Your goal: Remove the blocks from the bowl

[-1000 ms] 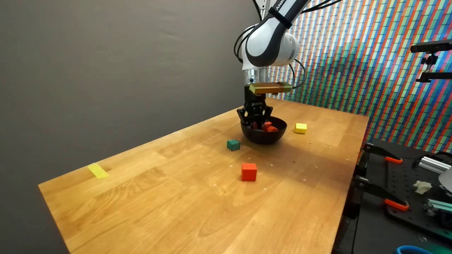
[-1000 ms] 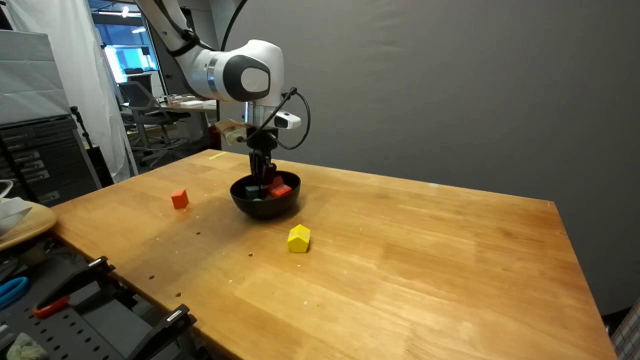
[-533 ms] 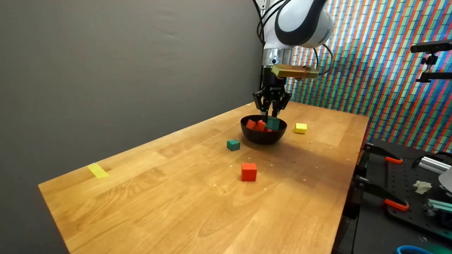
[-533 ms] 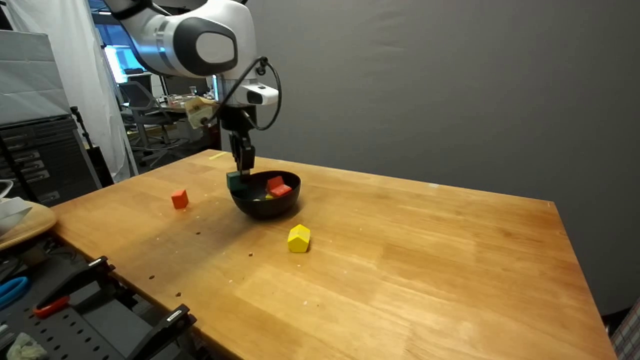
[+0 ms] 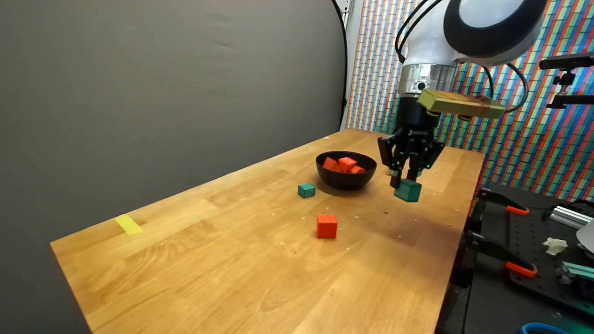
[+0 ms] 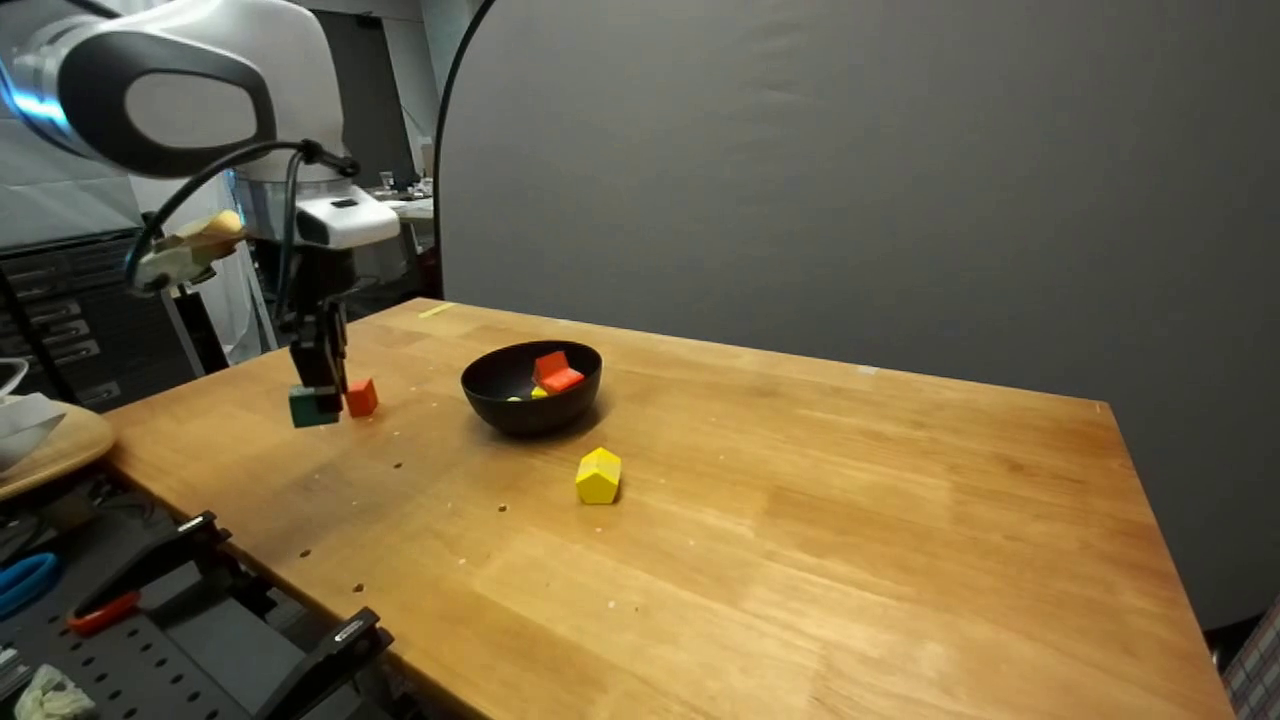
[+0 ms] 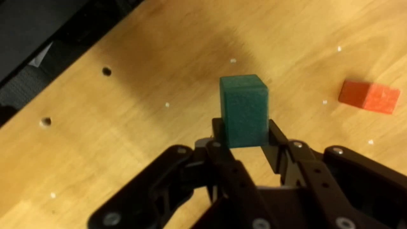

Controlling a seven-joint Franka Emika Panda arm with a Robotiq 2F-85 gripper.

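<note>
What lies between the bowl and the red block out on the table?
Just bare wooden tabletop: both exterior views show no block between the black bowl and that red block.

Both exterior views: tabletop (image 5: 209, 278) warm and bright, grey wall (image 6: 860, 200) dim. Light diffuse, seemingly from above; soft shadow hugs base of bowl (image 5: 343, 181), broader faint one spreads beneath gripper (image 5: 403, 178). Bluish gleam along edge of white arm (image 6: 295, 90) in exterior view. Wrist view softer: wide blurred shadow across tabletop, upper left corner near black, edges of green block (image 7: 245, 114) and red block (image 7: 369, 96) slightly fuzzy, gripper dark in foreground.
</note>
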